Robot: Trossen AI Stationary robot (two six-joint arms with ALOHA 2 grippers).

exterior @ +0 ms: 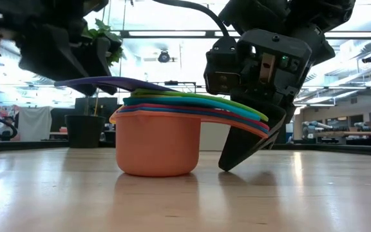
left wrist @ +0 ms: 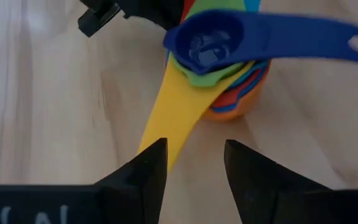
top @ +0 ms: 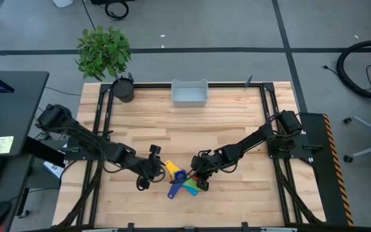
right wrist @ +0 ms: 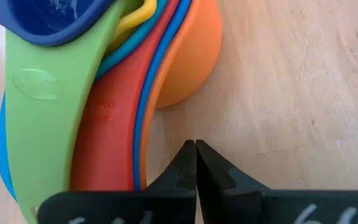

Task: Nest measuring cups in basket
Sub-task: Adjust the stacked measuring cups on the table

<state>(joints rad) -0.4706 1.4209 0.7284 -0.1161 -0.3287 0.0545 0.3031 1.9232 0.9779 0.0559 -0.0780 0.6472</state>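
Observation:
The measuring cups [top: 182,180] sit nested in one stack on the table, near its front middle, in a big orange cup [exterior: 156,148]. Their handles fan out, and a dark blue cup [left wrist: 210,40] lies on top. My left gripper [left wrist: 194,162] is open just left of the stack, and the yellow handle's free end [left wrist: 169,134] points into its gap. My right gripper [right wrist: 195,155] is shut at the stack's right, under the fanned handles. The basket [top: 190,93] stands at the table's far edge, apart from both. My left gripper has the yellow handle's tip right beside one finger [left wrist: 151,165]; I cannot tell whether they touch. My right gripper's shut fingers [exterior: 250,151] slant down from the table's right, tips at the tabletop beside the orange cup. The orange handle's end [exterior: 263,131] lies against their upper side.
A dark pot with a green plant [top: 122,87] stands at the far left corner, beside the basket. Bare wood lies between the stack and the basket. Black frame rails [top: 102,116] run along the table's left and right sides.

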